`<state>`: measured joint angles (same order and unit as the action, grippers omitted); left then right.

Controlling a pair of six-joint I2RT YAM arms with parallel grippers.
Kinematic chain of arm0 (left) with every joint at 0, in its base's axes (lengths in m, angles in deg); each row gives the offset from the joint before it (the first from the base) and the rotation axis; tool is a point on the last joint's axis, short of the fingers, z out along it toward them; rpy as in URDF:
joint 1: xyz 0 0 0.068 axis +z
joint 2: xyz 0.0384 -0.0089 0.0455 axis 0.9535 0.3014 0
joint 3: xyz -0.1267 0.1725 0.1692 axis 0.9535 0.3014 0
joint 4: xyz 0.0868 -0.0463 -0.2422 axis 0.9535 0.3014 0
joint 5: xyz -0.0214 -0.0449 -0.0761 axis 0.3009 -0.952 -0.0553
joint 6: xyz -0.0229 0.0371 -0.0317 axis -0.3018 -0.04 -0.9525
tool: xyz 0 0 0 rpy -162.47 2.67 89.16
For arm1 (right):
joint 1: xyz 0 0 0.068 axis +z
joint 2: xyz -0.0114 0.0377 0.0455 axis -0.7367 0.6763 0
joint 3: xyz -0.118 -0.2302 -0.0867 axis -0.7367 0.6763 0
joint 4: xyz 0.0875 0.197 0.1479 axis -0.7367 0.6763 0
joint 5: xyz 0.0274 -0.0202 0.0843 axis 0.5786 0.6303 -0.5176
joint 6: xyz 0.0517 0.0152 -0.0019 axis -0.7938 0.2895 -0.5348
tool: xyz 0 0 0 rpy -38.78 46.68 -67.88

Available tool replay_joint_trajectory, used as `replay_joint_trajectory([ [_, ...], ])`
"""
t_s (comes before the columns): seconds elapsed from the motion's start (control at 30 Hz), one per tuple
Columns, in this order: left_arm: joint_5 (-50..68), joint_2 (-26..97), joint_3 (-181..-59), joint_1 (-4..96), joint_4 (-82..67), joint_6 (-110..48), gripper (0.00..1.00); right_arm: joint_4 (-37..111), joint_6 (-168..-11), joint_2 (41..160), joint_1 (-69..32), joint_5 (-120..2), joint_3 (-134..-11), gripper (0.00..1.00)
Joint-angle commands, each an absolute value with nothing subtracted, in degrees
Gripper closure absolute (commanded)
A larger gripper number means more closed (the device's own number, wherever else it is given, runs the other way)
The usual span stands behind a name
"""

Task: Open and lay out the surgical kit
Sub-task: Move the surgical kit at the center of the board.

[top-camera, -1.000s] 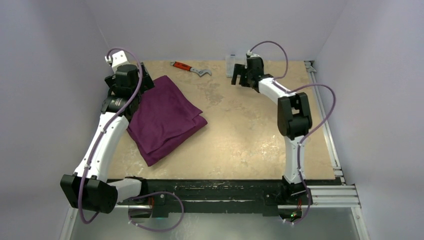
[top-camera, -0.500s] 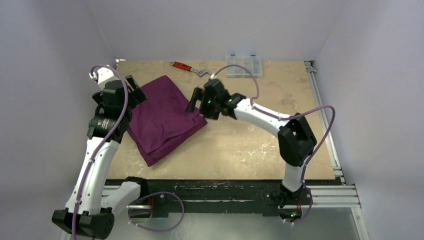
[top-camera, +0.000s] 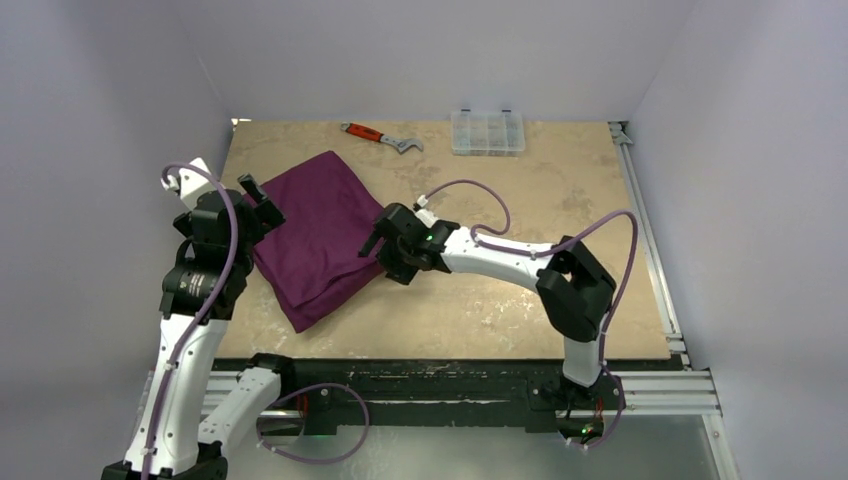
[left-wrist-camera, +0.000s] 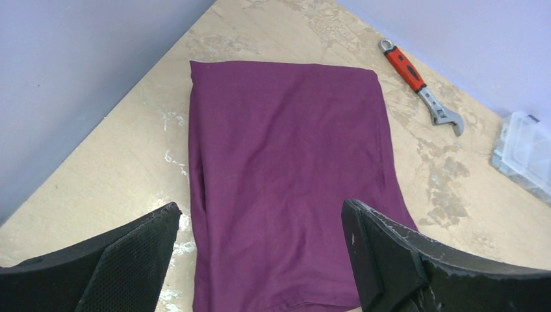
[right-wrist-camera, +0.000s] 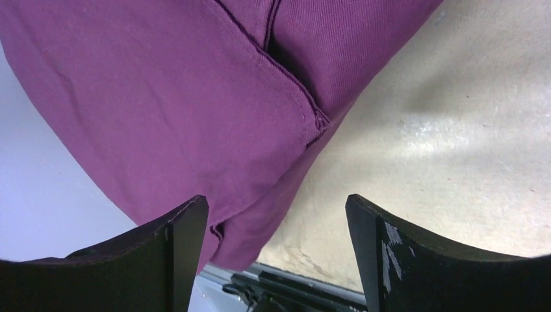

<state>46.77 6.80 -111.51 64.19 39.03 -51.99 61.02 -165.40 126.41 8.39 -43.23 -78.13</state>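
The dark-purple cloth (top-camera: pixel 315 235) lies folded shut on the left half of the table; it also shows in the left wrist view (left-wrist-camera: pixel 286 175) and the right wrist view (right-wrist-camera: pixel 182 97). The mesh tray, tweezers, forceps and packets are out of sight. My left gripper (top-camera: pixel 258 195) is open and empty, above the cloth's left edge, with its jaws spread over the near end of the cloth (left-wrist-camera: pixel 260 221). My right gripper (top-camera: pixel 376 244) is open and empty, low at the cloth's right corner, with a hemmed fold corner just ahead of the jaws (right-wrist-camera: pixel 276 208).
A red-handled wrench (top-camera: pixel 382 137) lies at the back of the table, also seen in the left wrist view (left-wrist-camera: pixel 419 84). A clear compartment box (top-camera: pixel 487 131) stands at the back centre. The walls stand close on the left, back and right.
My right arm has swung from the back by the compartment box down to the cloth's right corner. My left arm has drawn back toward the near left. The cloth has not moved.
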Motion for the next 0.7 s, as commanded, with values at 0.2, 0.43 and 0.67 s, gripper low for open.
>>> replay_joint_trajectory([
  [0.2,43.85,5.47,-113.7,62.88,39.81,-54.87,0.08,57.67,-171.48,132.3,10.28,-30.5,-81.72,0.19],
  [0.43,47.12,5.83,-115.11,61.05,40.26,-53.2,0.08,58.02,-171.48,130.67,10.56,-26.34,-78.71,0.19],
  [0.67,48.9,6.58,-115.38,59.97,39.64,-51.43,0.08,61.59,-171.73,128.54,10.48,-19.36,-79.3,1.0],
])
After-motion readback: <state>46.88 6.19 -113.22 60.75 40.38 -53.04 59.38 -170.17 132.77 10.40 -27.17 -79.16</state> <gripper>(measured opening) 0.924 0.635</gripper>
